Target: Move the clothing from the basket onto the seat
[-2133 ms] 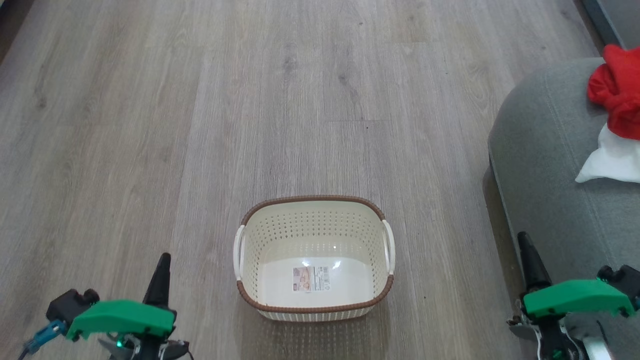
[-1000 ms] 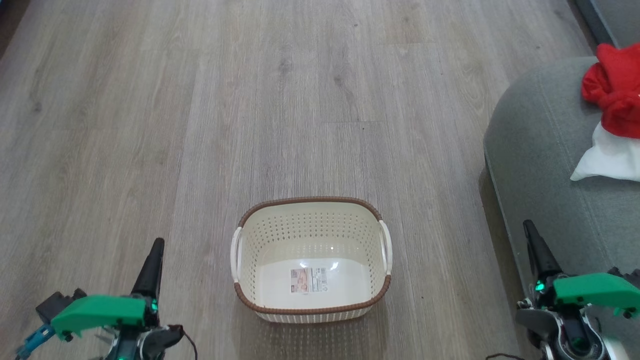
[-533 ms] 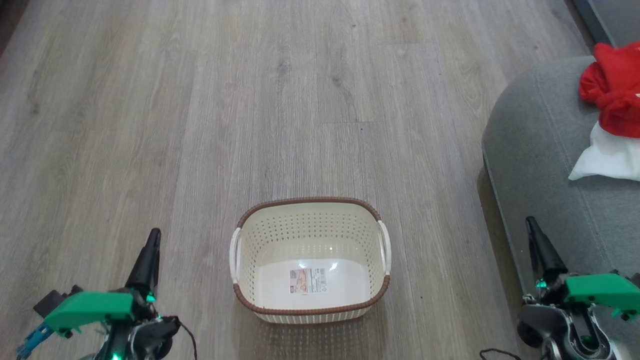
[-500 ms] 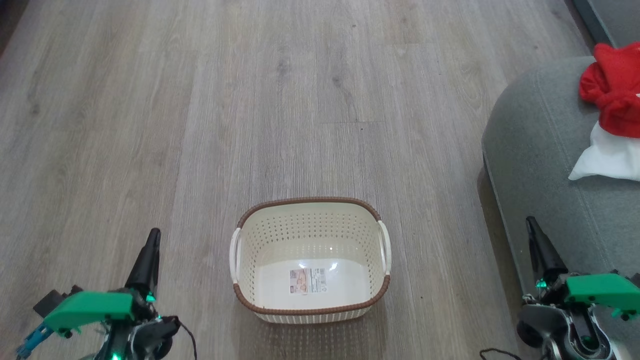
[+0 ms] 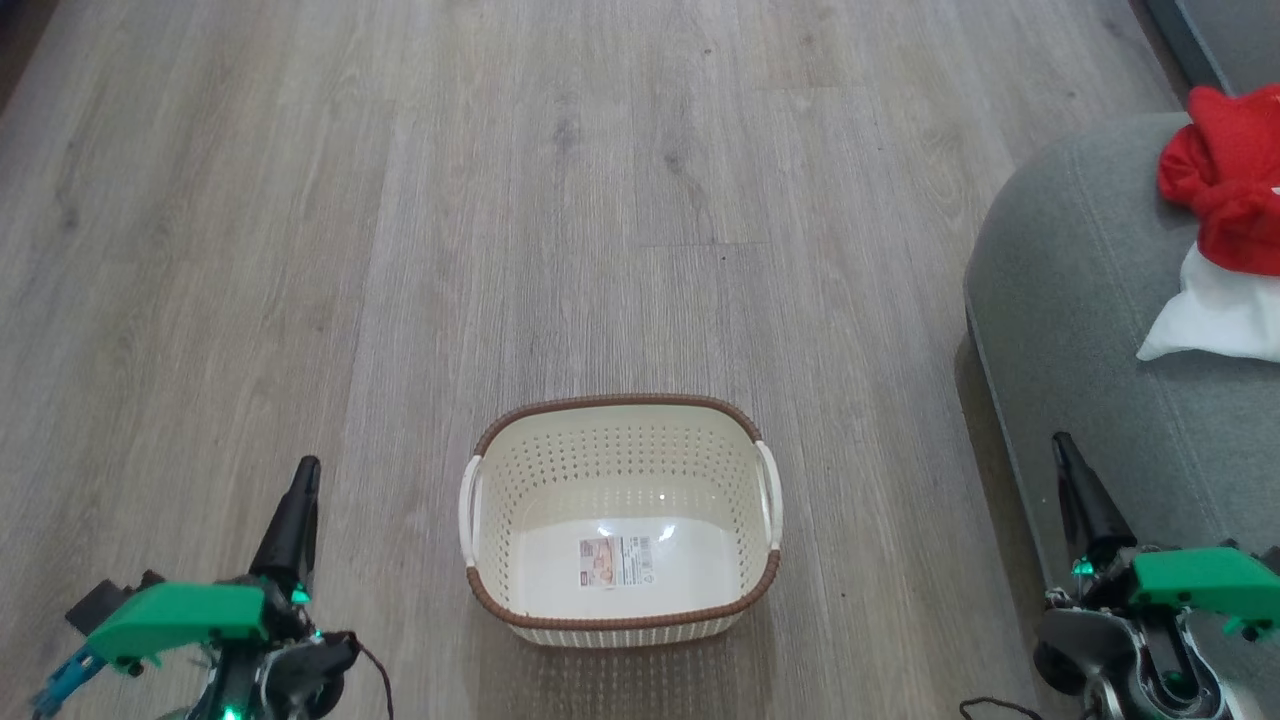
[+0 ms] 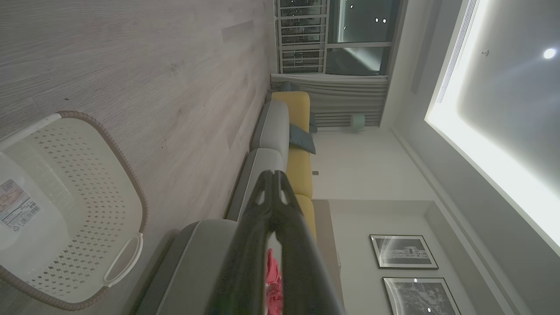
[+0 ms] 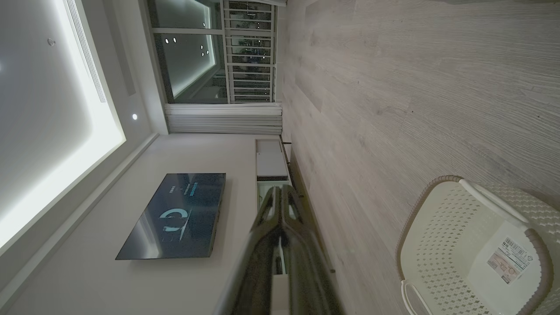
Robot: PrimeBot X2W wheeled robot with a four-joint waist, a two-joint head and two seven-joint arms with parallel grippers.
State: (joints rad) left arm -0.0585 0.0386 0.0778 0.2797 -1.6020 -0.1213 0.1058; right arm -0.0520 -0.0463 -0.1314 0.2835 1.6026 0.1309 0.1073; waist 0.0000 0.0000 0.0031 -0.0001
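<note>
The cream basket (image 5: 620, 452) stands on the floor right before me, holding nothing but the label on its bottom. The red and white clothing (image 5: 1225, 190) lies piled on the grey-green seat (image 5: 1090, 300) at the right edge. My left gripper (image 5: 306, 468) points up at the lower left, shut and empty, well left of the basket. My right gripper (image 5: 1061, 442) is shut and empty at the lower right, beside the seat's front edge. In the left wrist view the left gripper (image 6: 273, 176) is shut, with the basket (image 6: 87, 183), the seat (image 6: 192, 262) and a strip of red clothing (image 6: 274, 280) behind it. The right wrist view has the shut right gripper (image 7: 282, 190) and the basket (image 7: 437, 245).
Pale wood-plank floor (image 5: 500, 200) stretches ahead and to the left of the basket. A yellow and grey sofa (image 6: 297, 153) runs along the wall beyond the seat. On the opposite wall hang a television (image 7: 175, 214) and a low cabinet (image 7: 270, 162).
Over the last second both grippers crept a little up the head view, then held still. They stay shut; the basket and the clothing have not moved.
</note>
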